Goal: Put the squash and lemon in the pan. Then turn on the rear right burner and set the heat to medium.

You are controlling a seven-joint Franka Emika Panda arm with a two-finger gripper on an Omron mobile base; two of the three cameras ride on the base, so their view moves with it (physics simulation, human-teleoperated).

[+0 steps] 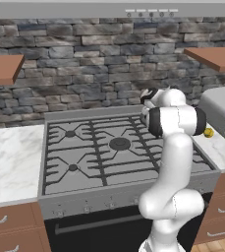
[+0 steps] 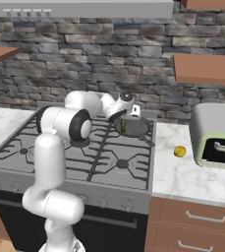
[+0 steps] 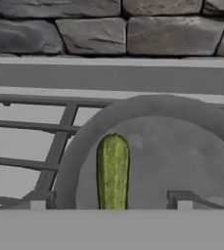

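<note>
Arm reaches forward over the stove (image 2: 84,162), wrist bent down above the pan (image 2: 136,129) at the rear right of the cooktop. End effector (image 3: 111,202) open, fingertips (image 3: 37,202) spread wide with the squash (image 3: 112,171) lying free in the pan between them; nothing gripped. Lemon (image 2: 180,151) sits on the table (image 2: 182,174) right of the stove, near the toaster oven (image 2: 217,135).

A grey stone wall (image 1: 84,59) stood behind the stove (image 1: 109,147), with a grey hood (image 1: 109,9) above, brown shelves (image 2: 205,69) on both sides, white marble bench (image 2: 182,172) over brown drawers (image 2: 197,216), a toaster oven (image 2: 214,135) at right, and wood floor (image 1: 222,246).
</note>
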